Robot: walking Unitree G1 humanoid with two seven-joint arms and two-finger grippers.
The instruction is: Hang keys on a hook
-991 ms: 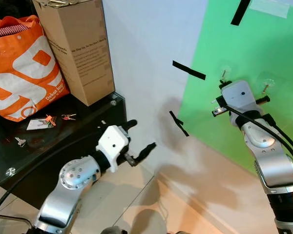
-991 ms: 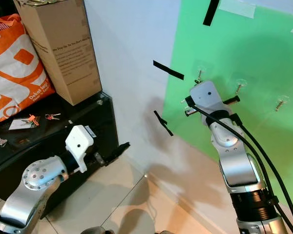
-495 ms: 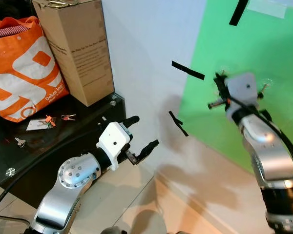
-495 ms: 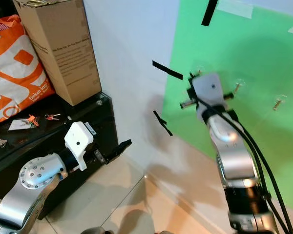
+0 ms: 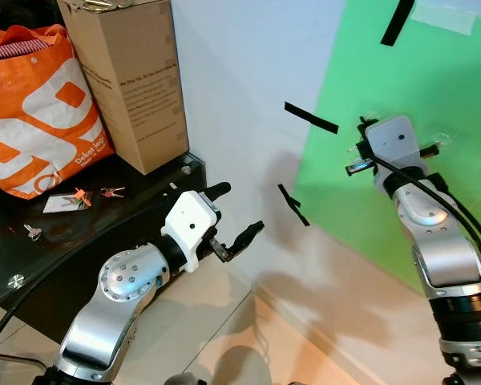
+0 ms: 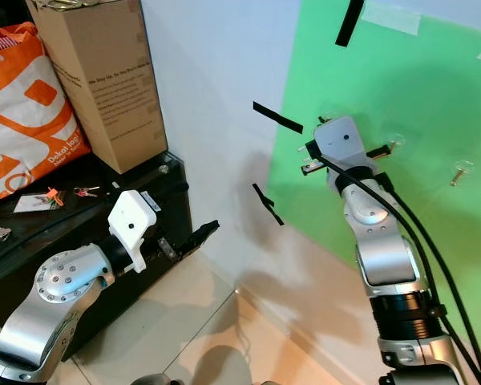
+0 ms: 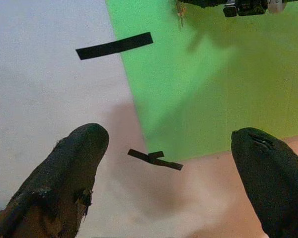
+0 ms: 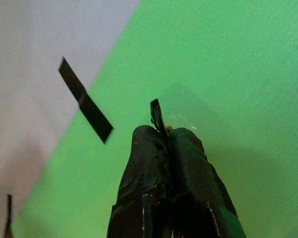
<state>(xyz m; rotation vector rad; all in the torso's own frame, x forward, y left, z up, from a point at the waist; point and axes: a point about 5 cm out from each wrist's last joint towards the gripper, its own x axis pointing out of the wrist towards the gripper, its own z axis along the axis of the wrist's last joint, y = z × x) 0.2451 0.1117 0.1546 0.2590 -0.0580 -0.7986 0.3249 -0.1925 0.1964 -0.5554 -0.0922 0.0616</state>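
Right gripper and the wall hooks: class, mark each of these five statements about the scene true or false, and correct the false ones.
1. The right gripper is raised against the green sheet. True.
2. Its fingers are spread wide. False: in the right wrist view they are pressed together, with a thin dark piece, perhaps a key, sticking out at the tips.
3. The left gripper is open and holds nothing. True.
4. The orange bag hangs from a hook on the wall. False: it stands on the black cabinet beside the cardboard box.
5. Small keys lie on the cabinet top. True.
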